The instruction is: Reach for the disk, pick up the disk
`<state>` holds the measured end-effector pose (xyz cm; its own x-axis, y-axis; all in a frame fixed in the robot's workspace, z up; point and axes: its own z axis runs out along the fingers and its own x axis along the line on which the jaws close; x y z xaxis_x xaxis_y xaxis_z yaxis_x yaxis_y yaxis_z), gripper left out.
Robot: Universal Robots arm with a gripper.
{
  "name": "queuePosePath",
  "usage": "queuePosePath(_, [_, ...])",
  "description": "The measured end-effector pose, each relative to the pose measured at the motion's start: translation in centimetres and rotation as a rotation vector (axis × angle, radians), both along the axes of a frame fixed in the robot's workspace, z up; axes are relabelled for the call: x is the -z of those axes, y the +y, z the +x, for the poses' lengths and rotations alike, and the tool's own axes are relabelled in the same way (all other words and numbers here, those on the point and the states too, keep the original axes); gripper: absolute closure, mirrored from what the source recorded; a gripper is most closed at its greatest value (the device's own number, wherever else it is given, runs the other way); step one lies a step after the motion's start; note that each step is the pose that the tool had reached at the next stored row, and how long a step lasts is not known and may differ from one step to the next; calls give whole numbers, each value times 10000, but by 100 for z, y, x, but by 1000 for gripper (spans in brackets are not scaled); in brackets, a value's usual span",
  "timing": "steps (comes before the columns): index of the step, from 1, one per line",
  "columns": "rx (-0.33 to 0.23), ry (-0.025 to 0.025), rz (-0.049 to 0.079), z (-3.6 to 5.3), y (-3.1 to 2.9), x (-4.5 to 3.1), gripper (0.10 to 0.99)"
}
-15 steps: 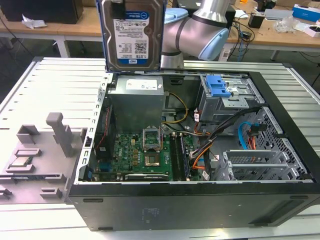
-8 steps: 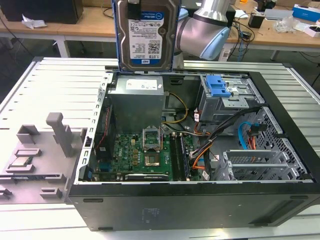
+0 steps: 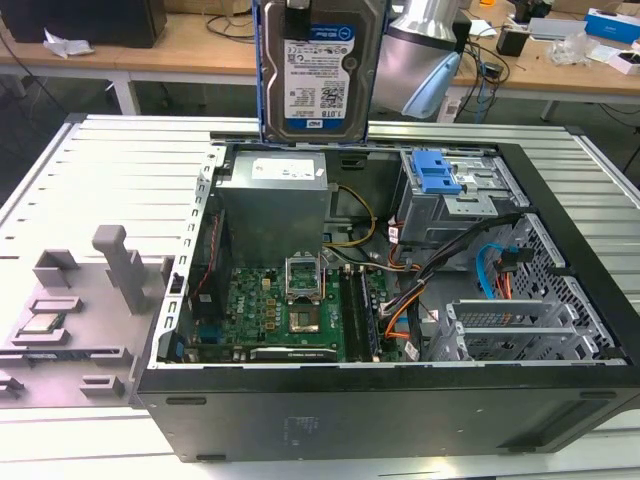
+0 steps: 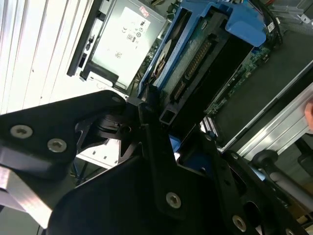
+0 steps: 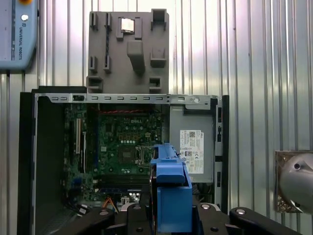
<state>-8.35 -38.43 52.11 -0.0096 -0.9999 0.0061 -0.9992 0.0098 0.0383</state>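
The disk (image 3: 318,80) hangs upright in the air above the back edge of the open computer case (image 3: 400,400), its white-and-blue label facing the exterior view. My gripper (image 3: 300,14) is shut on the disk's top edge. In the second wrist view the disk (image 4: 195,58) shows edge-on with its blue rails and connector row, clamped between my black fingers (image 4: 151,132). The first wrist view shows the disk's blue rail (image 5: 171,196) rising between the black gripper parts, above the case interior.
Inside the case lie the motherboard (image 3: 290,310), the grey power supply (image 3: 275,190), a blue drive-bay bracket (image 3: 435,172) and loose cables. A grey fixture tray (image 3: 90,300) with a small chip (image 3: 40,325) sits at the exterior view's left. Benches stand behind.
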Motion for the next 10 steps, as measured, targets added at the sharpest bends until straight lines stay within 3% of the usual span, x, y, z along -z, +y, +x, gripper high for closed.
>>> queuePosePath(10, [1, -1, -2, 92, 0, 40, 718])
